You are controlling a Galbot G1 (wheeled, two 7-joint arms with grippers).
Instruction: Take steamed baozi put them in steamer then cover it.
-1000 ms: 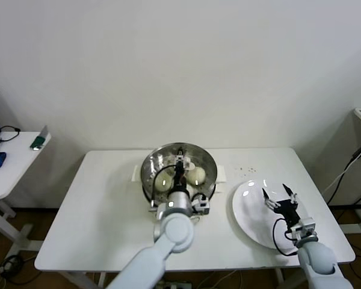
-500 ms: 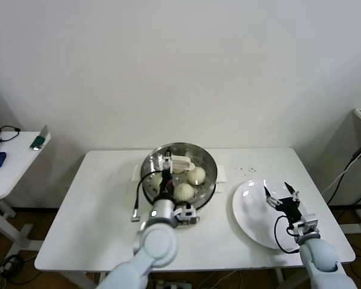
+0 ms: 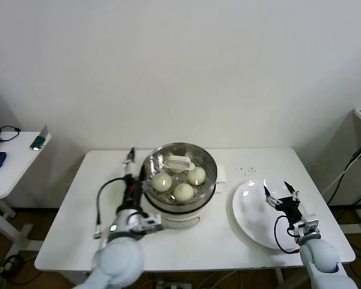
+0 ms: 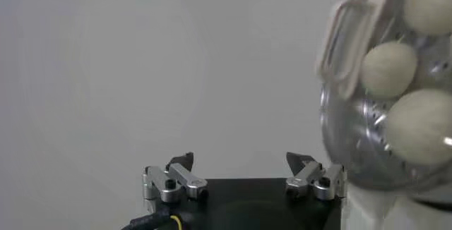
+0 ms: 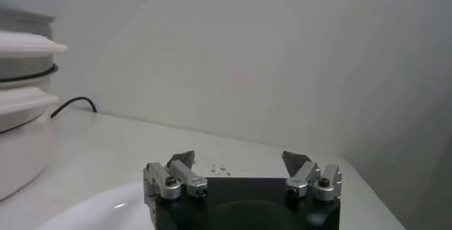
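The task looks done or all but done: the cover [image 3: 178, 162] sits on the steamer [image 3: 179, 180] at the middle of the table [image 3: 240, 241], with four steamed baozi [image 3: 183, 191] visible through the glass; the fourth is partly hidden by the handle. The left gripper [image 3: 130, 158] hangs just beside the steamer on its left, jaws spread wide and empty. The right gripper [image 3: 281, 195] hovers over the bare white plate [image 3: 248, 212], also wide open, holding nothing
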